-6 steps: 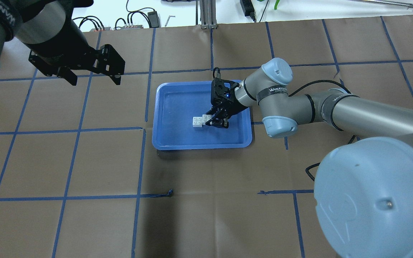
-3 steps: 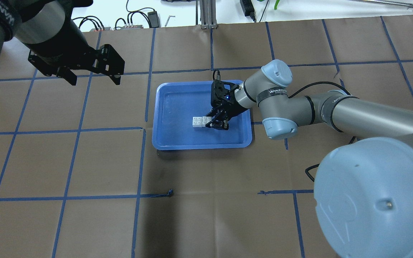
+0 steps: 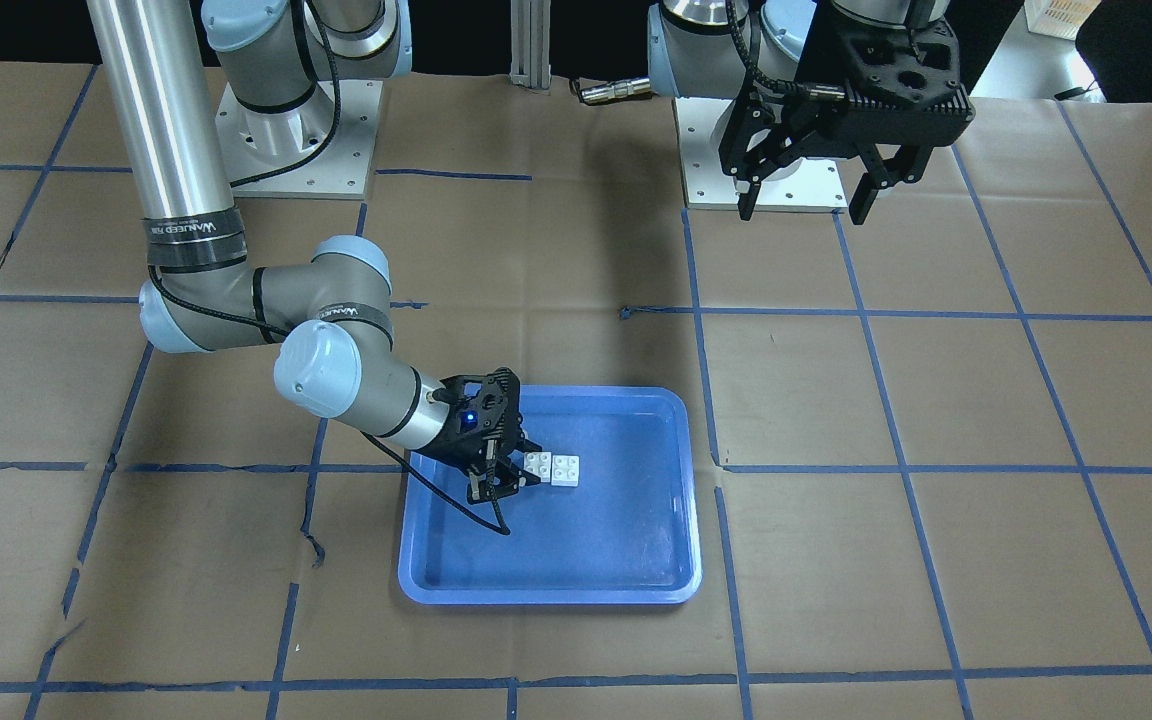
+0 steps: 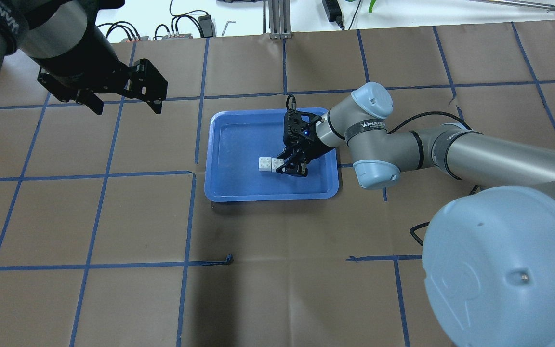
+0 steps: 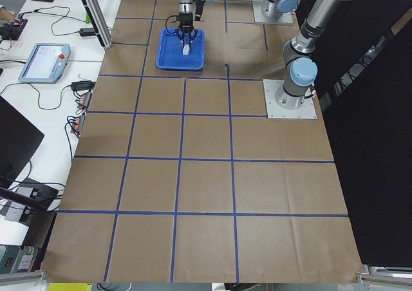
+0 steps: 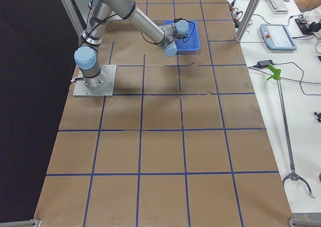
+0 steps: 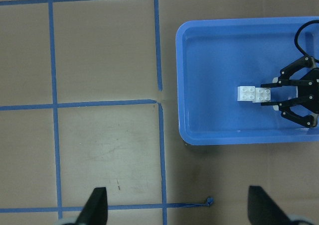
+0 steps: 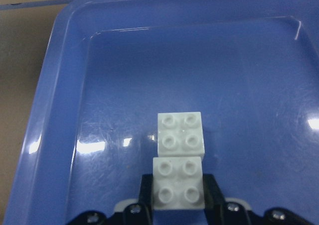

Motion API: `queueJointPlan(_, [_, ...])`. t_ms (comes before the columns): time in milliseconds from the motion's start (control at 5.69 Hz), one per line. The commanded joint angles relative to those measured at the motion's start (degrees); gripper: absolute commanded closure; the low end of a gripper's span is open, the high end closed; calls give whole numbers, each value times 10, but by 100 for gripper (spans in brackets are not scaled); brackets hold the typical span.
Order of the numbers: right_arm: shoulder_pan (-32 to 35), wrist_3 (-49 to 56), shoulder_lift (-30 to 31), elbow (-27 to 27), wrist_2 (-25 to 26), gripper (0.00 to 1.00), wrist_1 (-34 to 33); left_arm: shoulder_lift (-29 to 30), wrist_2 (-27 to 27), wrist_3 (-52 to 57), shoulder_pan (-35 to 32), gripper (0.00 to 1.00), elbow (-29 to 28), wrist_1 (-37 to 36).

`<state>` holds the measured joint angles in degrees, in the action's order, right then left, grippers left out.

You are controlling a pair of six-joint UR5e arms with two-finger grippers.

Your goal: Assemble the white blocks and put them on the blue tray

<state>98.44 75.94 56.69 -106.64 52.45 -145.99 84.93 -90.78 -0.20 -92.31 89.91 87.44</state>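
Note:
Two white blocks lie side by side, touching, in the blue tray [image 4: 219,195]. The far block [image 8: 180,133] is free. The near block [image 8: 178,182] sits between the fingers of my right gripper [image 8: 178,187], which is shut on its sides low in the tray. Both blocks show in the overhead view [image 4: 264,164] and the front view [image 3: 566,467], with the right gripper [image 4: 283,164] beside them. My left gripper [image 4: 125,108] is open and empty, high above the table, well left of the tray. It also shows in the front view [image 3: 801,205].
The table is covered in brown paper [image 4: 277,289] with a blue tape grid. Cables and a power brick [image 4: 205,21] lie past the far edge. The right arm's wrist [image 4: 374,140] hangs over the tray's right rim.
My right gripper shifted slightly with its block, which now sits level with the other block instead of offset from it. The left arm has not moved.

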Motion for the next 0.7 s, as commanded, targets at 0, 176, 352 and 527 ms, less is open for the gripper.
queueJointPlan(0, [0,0,0,2,-1,69,-1,1,1,-1,0,1,0,-3])
queueJointPlan(176, [0,0,-1,3,-1,69,-5,1,0,-1,0,1,0,-3])
queueJointPlan(352, [0,0,-2,1,-1,63,-9,1,0,-1,1,1,0,-3])
queueJointPlan(527, [0,0,-2,1,-1,57,-9,2,1,-1,1,1,0,-4])
